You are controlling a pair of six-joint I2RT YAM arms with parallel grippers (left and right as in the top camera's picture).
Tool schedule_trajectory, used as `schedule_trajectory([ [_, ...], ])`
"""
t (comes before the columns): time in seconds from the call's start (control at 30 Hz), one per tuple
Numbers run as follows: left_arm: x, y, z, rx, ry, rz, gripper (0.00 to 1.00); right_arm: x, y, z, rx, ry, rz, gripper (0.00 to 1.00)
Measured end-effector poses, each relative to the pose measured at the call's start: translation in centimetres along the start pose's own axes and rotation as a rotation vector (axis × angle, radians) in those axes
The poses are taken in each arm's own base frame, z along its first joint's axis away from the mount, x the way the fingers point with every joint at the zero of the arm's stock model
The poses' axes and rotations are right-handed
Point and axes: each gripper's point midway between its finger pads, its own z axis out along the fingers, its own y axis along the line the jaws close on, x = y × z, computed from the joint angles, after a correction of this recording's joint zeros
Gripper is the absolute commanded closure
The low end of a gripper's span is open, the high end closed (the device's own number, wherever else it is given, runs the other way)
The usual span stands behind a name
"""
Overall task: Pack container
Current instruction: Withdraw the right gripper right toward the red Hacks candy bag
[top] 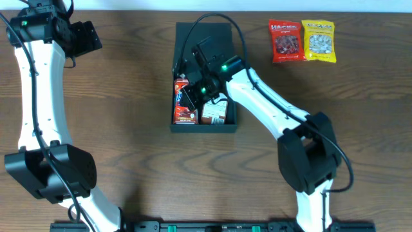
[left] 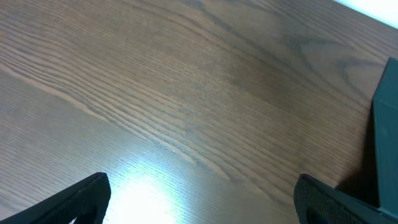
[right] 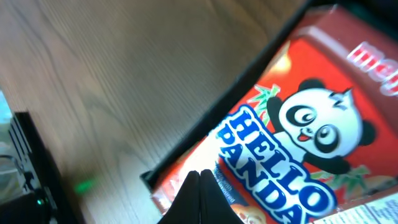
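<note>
Container [top: 188,37]: mid-desk, top open so packs can go in from above; packs fill nearly its whole depth, bare open lid at the far side
Panda box [right: 298,143]: flat and face up inside the container, against its left wall (probably kept tight there to leave room alongside)
Brown pack [top: 215,113]: just beside the panda box, in the near right corner of the container
Right pincer [right: 200,190]: pressed together, nothing seen between the tips; low over the panda box's edge, touching or just above, cannot tell which; pose suits a closed-tip nudge to seat the box, as a guess
Left pincer [left: 199,206]: spread wide and empty, over bare desk at the far left, well apart from the container; seemingly kept out of the right arm's way
Red pack [top: 286,42] and yellow pack [top: 319,40]: side by side, touching, at the far right of the desk, well apart from the container, on the right arm's side
Count: one container; two packs inside; two packs outside; two arms, one over the container
Progress: roughly half packed, judging by two in and two out
</note>
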Motion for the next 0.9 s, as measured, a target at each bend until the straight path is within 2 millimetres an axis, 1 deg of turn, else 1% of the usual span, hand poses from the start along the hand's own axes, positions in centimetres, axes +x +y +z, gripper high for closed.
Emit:
schedule_trajectory([
  [0.1, 0.0, 0.0, 0.0, 0.000, 0.000, 0.000, 0.05, 0.4, -0.3, 1.0, -0.017, 0.021, 0.004, 0.99],
  [0.37, 0.0, 0.0, 0.0, 0.000, 0.000, 0.000, 0.05, 0.3, -0.2, 0.8, -0.046, 0.014, 0.003, 0.99],
  [0.47, 0.0, 0.0, 0.0, 0.000, 0.000, 0.000, 0.05, 0.0, -0.4, 0.3, -0.069, 0.005, 0.015, 0.99],
  [0.57, 0.0, 0.0, 0.0, 0.000, 0.000, 0.000, 0.05, -0.9, -1.2, -0.9, -0.071, -0.030, 0.028, 0.99],
  [0.63, 0.0, 0.0, 0.0, 0.000, 0.000, 0.000, 0.05, -2.0, -2.0, -2.4, -0.063, -0.072, 0.029, 0.99],
  [0.7, 0.0, 0.0, 0.0, 0.000, 0.000, 0.000, 0.05, -3.6, -3.0, -4.9, -0.041, -0.141, 0.023, 0.99],
  [0.77, 0.0, 0.0, 0.0, 0.000, 0.000, 0.000, 0.05, -5.3, -4.3, -8.0, 0.003, -0.228, 0.014, 0.99],
  [0.83, 0.0, 0.0, 0.0, 0.000, 0.000, 0.000, 0.05, -6.7, -6.0, -11.3, 0.067, -0.313, 0.012, 0.99],
  [0.9, 0.0, 0.0, 0.0, 0.000, 0.000, 0.000, 0.05, -8.0, -8.7, -15.0, 0.173, -0.406, 0.021, 0.97],
])
